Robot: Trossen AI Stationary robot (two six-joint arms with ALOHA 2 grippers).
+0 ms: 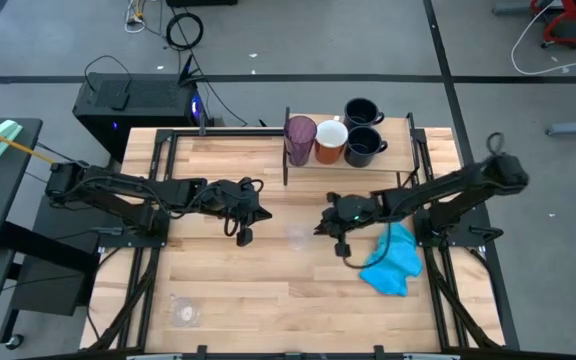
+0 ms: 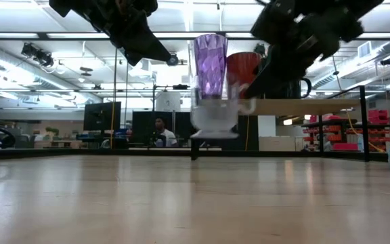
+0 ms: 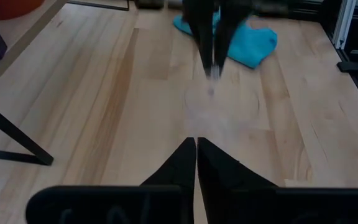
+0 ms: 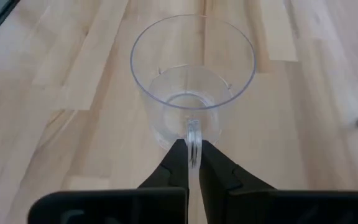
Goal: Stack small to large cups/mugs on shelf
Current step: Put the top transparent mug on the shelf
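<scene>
Slatted tabletop (image 1: 268,290): right gripper (image 4: 191,152) clamped on clear cup (image 4: 192,78) handle, cup upright; shelf (image 1: 388,155) beyond cup, well apart. Left gripper (image 3: 196,146) pinched together, empty.

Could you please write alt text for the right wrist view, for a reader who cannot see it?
The right gripper pinches the handle of a small clear plastic cup, which is held upright and empty above the wooden slatted tabletop.

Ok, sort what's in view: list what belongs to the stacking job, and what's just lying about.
Job: purple tumbler, orange mug, rear navy mug, front navy mug, held clear cup in the right gripper, second clear cup, shelf.
Lying about: blue cloth, black case on the floor.
</scene>
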